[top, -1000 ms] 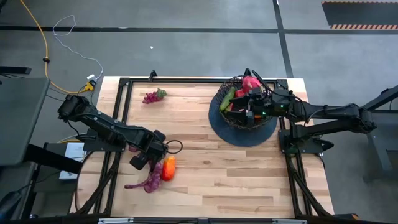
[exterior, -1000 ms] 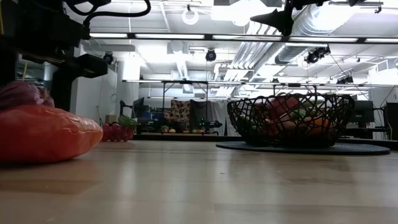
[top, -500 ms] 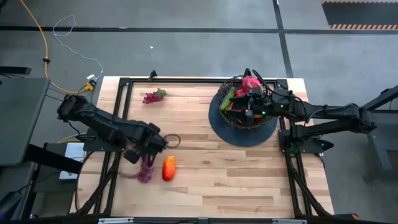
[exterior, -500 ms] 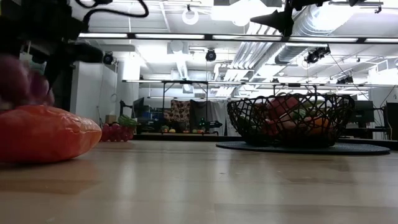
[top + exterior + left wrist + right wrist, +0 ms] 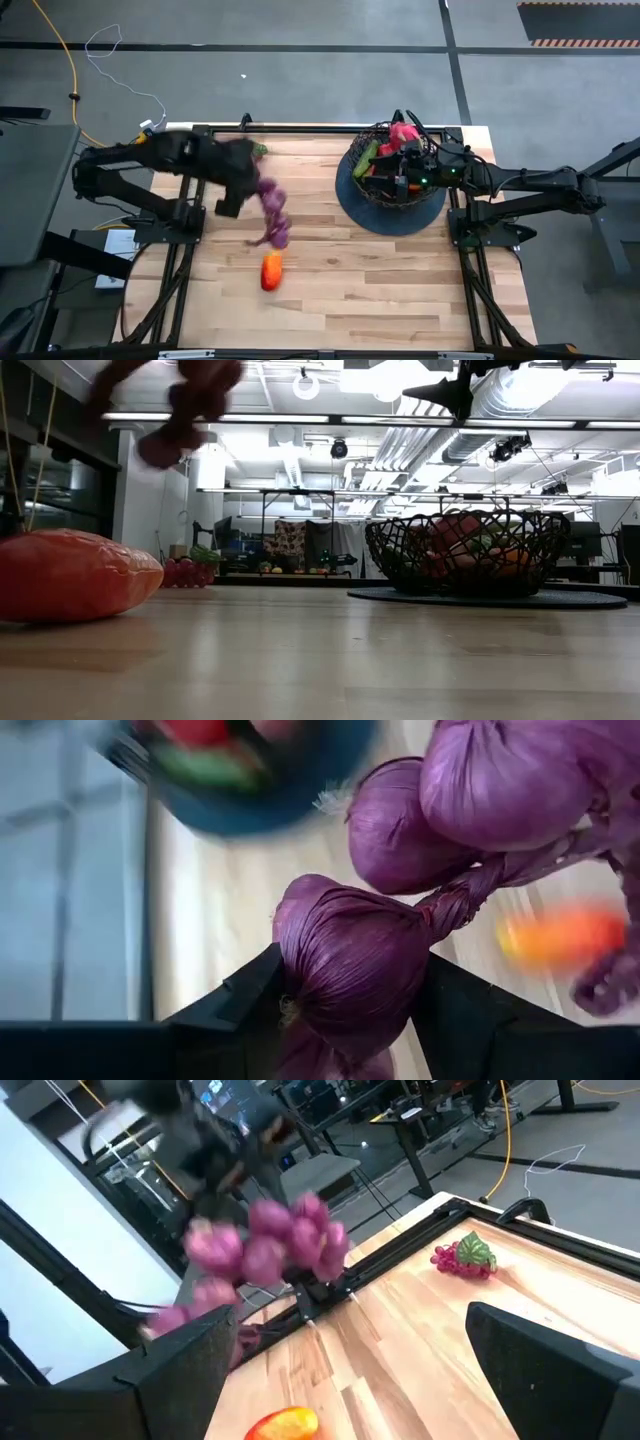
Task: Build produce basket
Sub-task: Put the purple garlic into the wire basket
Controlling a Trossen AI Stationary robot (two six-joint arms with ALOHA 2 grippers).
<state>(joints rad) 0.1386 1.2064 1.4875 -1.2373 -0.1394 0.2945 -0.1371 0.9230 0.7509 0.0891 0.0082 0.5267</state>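
The wooden table (image 5: 400, 290) carries the black wire-mesh basket (image 5: 392, 168) on its dark round base at the far right. Inside the basket lie a pink piece, a green one and red and orange ones; the low view shows them only through the lattice (image 5: 466, 552), so their kinds are hard to tell. The right end effector (image 5: 405, 172) sits over the basket, and its own wrist view shows its two dark fingers (image 5: 175, 1370) set wide apart with nothing between them.

The left end effector (image 5: 232, 190) hangs above the far-left part of the table, pinching a string of purple onions (image 5: 272, 212) that dangles clear of the wood. From above and from the right wrist the string (image 5: 265, 1245) is smeared, and the low view catches only its lower bulbs (image 5: 190, 400) at the frame's upper edge. The left wrist view alone shows them plainly: papery purple bulbs (image 5: 350, 965) on a twisted stem, one wedged between the dark fingers.

An orange pepper (image 5: 270, 271) lies on the table near the left-centre, cut off at the low view's left edge (image 5: 75, 575). A small grape bunch (image 5: 463, 1258) with a green leaf rests at the far-left edge; from above the arm hides most of it.
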